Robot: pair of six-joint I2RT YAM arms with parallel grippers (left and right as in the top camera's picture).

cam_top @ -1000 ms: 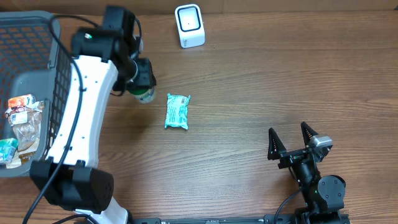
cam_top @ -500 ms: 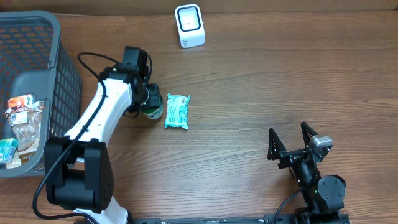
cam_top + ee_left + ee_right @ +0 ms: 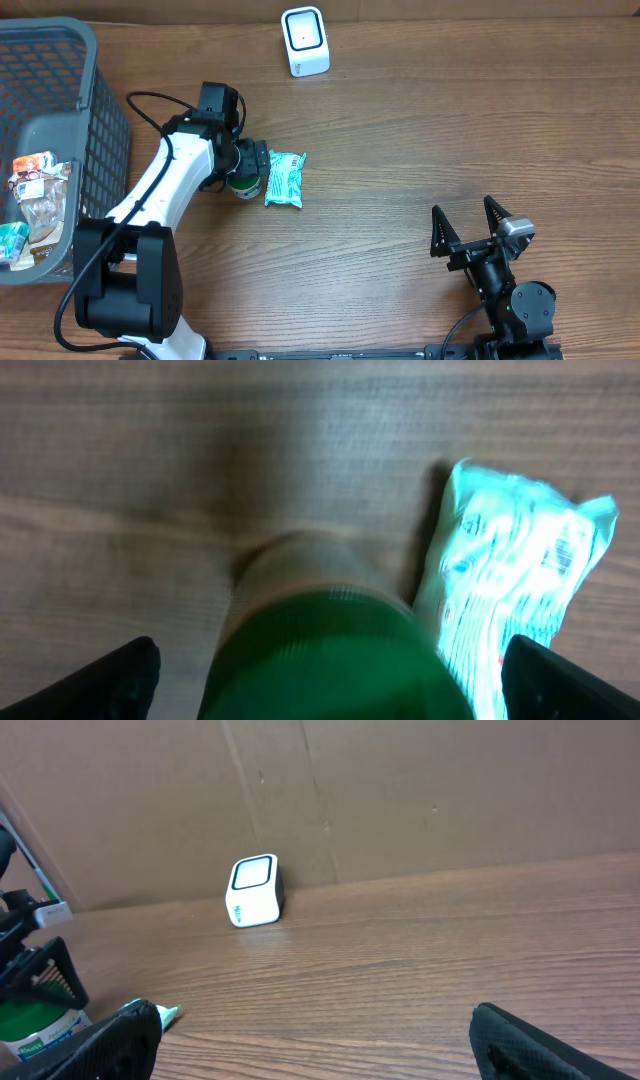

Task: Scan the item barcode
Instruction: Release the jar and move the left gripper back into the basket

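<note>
A green-topped container (image 3: 240, 185) stands on the wooden table just left of a teal packet (image 3: 285, 178). My left gripper (image 3: 244, 166) hangs over the container, open, with its fingers apart on either side. In the left wrist view the green container (image 3: 330, 650) fills the space between the spread black fingertips (image 3: 130, 672), with table showing on both sides, and the teal packet (image 3: 515, 575) lies to its right. The white barcode scanner (image 3: 305, 42) stands at the table's far edge. My right gripper (image 3: 470, 225) rests open near the front right, holding nothing.
A grey mesh basket (image 3: 60, 50) with several packaged items sits at the far left. A cardboard wall (image 3: 400, 790) rises behind the scanner (image 3: 253, 890). Bare wood lies between the packet and my right arm.
My left arm lowered almost straight down beside the teal packet, carrying the green container. Its jaws then spread apart, and the container now stands on the table.
</note>
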